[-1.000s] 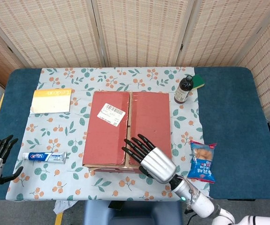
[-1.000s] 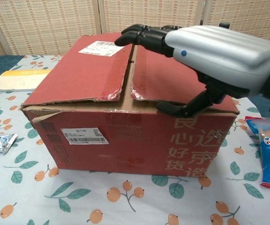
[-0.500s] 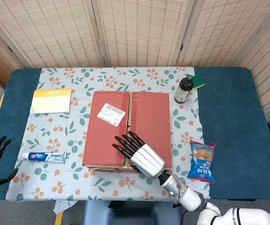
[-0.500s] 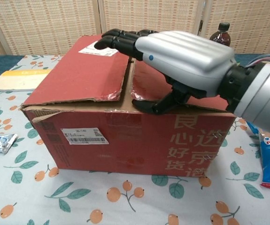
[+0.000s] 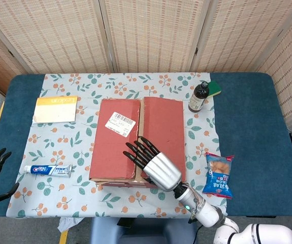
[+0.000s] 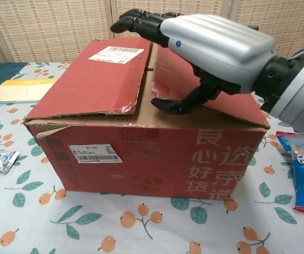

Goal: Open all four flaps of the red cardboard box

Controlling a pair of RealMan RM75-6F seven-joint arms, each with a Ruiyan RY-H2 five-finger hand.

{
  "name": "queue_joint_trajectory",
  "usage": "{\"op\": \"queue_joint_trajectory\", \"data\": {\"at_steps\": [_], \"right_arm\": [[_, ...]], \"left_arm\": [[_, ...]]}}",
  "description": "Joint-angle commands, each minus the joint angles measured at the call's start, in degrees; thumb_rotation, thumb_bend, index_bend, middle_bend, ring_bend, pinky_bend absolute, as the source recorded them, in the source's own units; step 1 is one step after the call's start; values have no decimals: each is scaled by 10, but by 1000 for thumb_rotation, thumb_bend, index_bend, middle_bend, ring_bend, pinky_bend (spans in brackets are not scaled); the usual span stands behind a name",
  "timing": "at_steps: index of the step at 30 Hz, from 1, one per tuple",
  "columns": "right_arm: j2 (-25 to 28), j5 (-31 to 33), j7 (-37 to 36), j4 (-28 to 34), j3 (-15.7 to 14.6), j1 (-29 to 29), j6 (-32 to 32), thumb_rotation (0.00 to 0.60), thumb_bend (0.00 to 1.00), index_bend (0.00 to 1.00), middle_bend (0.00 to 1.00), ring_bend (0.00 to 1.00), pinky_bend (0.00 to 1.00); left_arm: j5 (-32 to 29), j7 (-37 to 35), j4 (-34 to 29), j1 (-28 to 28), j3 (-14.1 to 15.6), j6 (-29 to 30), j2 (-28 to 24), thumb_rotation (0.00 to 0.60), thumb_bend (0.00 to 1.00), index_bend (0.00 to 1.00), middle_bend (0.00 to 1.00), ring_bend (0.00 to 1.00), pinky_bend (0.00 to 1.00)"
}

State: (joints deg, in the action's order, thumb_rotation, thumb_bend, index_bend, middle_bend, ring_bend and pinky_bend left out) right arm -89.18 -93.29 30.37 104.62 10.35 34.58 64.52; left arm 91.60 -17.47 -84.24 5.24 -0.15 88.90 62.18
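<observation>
Right robot hand (image 6: pixel 215 50) over red cardboard box (image 5: pixel 135 140) mid-tabletop, fingers spread, holding nothing, thumb under right flap (image 6: pixel 194 79) edge at seam. Best: hook deeper, lift outward.

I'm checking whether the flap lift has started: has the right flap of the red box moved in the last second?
Yes. In the chest view the right flap has tilted up, its inner edge risen off the box front, with the right hand at it.

One box (image 5: pixel 135 140), bottle (image 5: pixel 199 97), toothpaste tube (image 5: pixel 48 170), snack bag (image 5: pixel 219 175), booklet (image 5: pixel 56 109).
</observation>
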Motion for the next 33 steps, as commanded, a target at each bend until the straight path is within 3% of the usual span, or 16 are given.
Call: {"op": "queue_joint_trajectory", "data": {"at_steps": [1,17,33], "right_arm": [[10,-11,-8,5,-5,-6,18,600,398,0,0,0,0],[75,-127,-75,4,-60,-83,179,600,398,0,0,0,0],[94,-199,-137,-87,-124,-219,378,600,397,0,0,0,0]], "left_arm": [[2,10,0,1,0,-1,1,600,356,0,0,0,45],[21,64,-8,-1,5,10,13,600,356,0,0,0,45],[22,90,-14,2,8,0,18,600,356,0,0,0,45]]}}
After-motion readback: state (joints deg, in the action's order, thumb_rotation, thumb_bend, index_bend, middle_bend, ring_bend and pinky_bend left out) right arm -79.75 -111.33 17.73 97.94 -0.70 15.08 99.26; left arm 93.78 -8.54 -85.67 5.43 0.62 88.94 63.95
